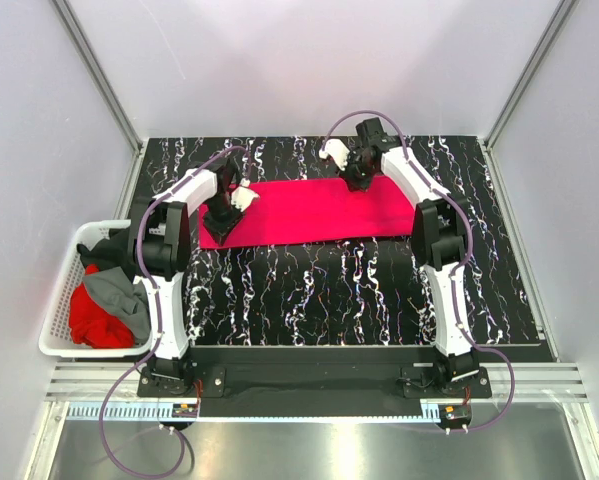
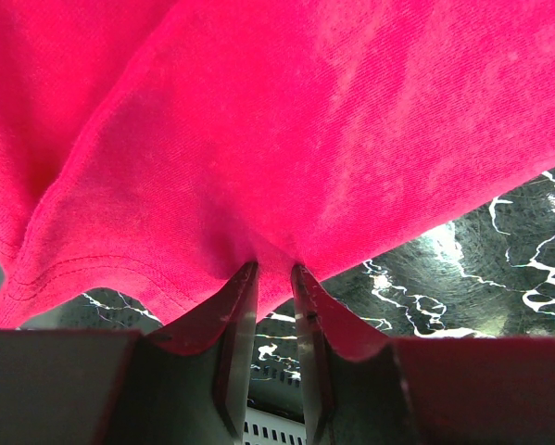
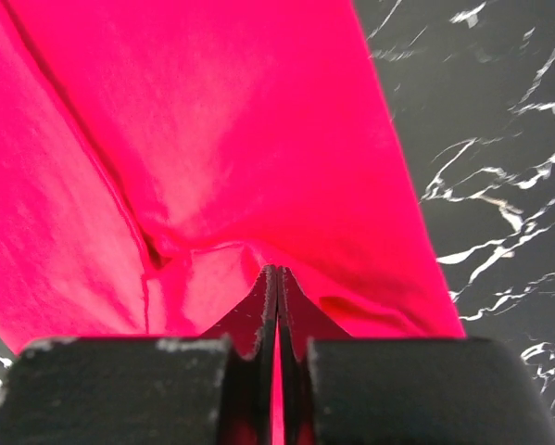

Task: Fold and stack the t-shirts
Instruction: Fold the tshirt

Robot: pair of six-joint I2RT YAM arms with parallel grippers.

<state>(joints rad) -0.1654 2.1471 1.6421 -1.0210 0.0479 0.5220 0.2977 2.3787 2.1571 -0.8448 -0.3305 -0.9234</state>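
Note:
A crimson-pink t-shirt [image 1: 319, 210] lies as a long folded strip across the far half of the black marbled table [image 1: 359, 300]. My left gripper [image 1: 222, 220] is at the strip's left end. In the left wrist view [image 2: 273, 269] its jaws are slightly parted at the edge of the shirt [image 2: 286, 130], which lies on the table. My right gripper [image 1: 357, 180] is at the strip's far edge, right of centre. In the right wrist view [image 3: 277, 271] its jaws are pressed together on a fold of the shirt [image 3: 212, 139].
A white lattice basket [image 1: 54, 330] stands off the table's left edge. It holds a red shirt [image 1: 91, 320], a grey shirt [image 1: 119, 295] and a black shirt [image 1: 104, 250]. White walls and metal posts ring the table. Both arm bases stand at the near edge.

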